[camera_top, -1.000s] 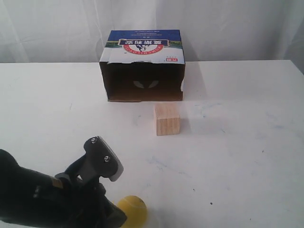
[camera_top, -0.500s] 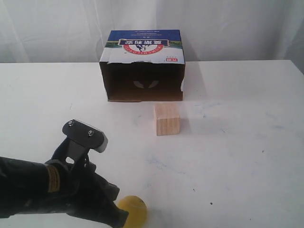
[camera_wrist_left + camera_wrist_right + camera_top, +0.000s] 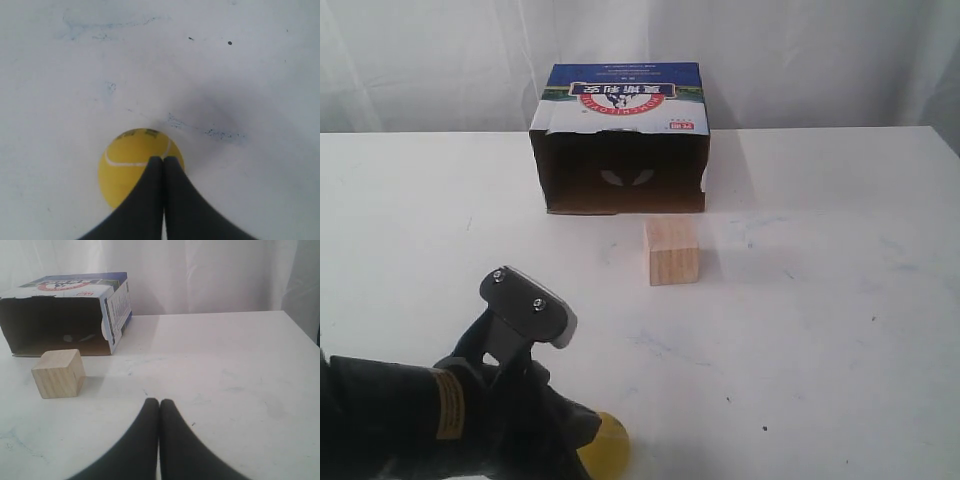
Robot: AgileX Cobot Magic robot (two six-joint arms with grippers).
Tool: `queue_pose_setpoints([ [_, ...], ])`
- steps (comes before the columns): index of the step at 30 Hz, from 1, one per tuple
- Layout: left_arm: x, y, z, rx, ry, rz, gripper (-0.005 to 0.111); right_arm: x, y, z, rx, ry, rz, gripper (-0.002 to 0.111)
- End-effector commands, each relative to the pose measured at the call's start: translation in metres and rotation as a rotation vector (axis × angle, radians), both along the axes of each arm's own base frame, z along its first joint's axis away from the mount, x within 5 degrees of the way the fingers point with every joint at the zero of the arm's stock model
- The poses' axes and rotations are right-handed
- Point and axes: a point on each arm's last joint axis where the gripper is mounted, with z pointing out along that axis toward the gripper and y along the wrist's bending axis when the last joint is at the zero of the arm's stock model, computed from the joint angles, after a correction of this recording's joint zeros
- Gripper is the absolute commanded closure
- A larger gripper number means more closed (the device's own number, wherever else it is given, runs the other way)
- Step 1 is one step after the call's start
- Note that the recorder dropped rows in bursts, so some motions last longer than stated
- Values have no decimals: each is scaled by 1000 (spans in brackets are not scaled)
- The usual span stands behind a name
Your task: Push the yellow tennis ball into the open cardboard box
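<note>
Left wrist view puts the small yellow tennis ball [image 3: 127, 175] right at the tips of the left hand [image 3: 163, 159], whose two dark fingers are pressed together with nothing between them. Whether they touch the ball cannot be told. In the exterior view the ball sits at the near edge of the white tabletop [image 3: 820, 320], half hidden by the left arm. It is well apart from the large brown cardboard box with the blue printed top [image 3: 620, 125], whose dark open front faces it. A pale wooden cube [image 3: 671, 252] stands between them, slightly right of the straight line, so the push likely wants to run forward and a touch left. The right hand [image 3: 159, 402], fingers likewise together and empty, sees no ball; the left arm is nearer.
</note>
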Motion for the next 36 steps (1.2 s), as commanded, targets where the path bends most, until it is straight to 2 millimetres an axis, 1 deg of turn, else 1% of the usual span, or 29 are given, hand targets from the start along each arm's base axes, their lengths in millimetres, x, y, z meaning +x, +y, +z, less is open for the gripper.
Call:
queue_pose_setpoints([
  [1,3,-5,-8,64,-113,-122,107,0,0,0,0,-10,5,108],
  [5,7,-11,-6,34,-187,-163,107,0,0,0,0,-10,5,108],
  [11,7,-11,-6,29,-197,-167,107,0,0,0,0,-10,5,108],
  [15,3,-7,-12,51,-205,-189,107,0,0,0,0,-10,5,108],
  [19,-2,-1,-20,35,-239,-210,107,0,0,0,0,-10,5,108],
  [22,-6,3,-26,42,-226,-209,107,0,0,0,0,-10,5,108],
  [30,-5,1,-25,2,-238,-195,107,0,0,0,0,-10,5,108],
  [36,-2,-3,-34,3,-233,-199,107,0,0,0,0,-10,5,108],
])
